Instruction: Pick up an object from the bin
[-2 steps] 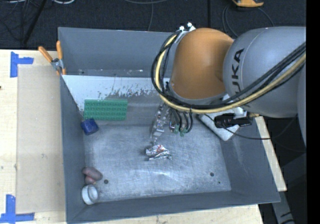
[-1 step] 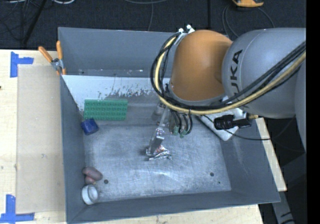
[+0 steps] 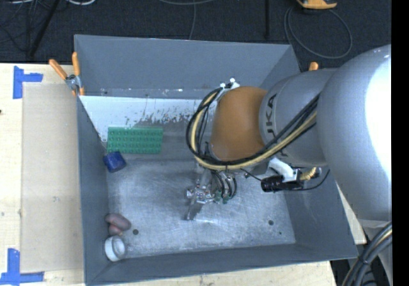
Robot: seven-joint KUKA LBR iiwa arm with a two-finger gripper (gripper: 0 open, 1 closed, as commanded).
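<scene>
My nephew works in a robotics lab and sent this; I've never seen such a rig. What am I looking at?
One camera looks down into a grey metal bin. The silver shape on the right is a robot arm with an orange cover at its wrist; its jaws are low over the middle of the floor. Along the left lie a green studded plate, a small blue block, a pinkish-brown lump and a white round thing. Whether the jaws hold anything I cannot tell.
</scene>
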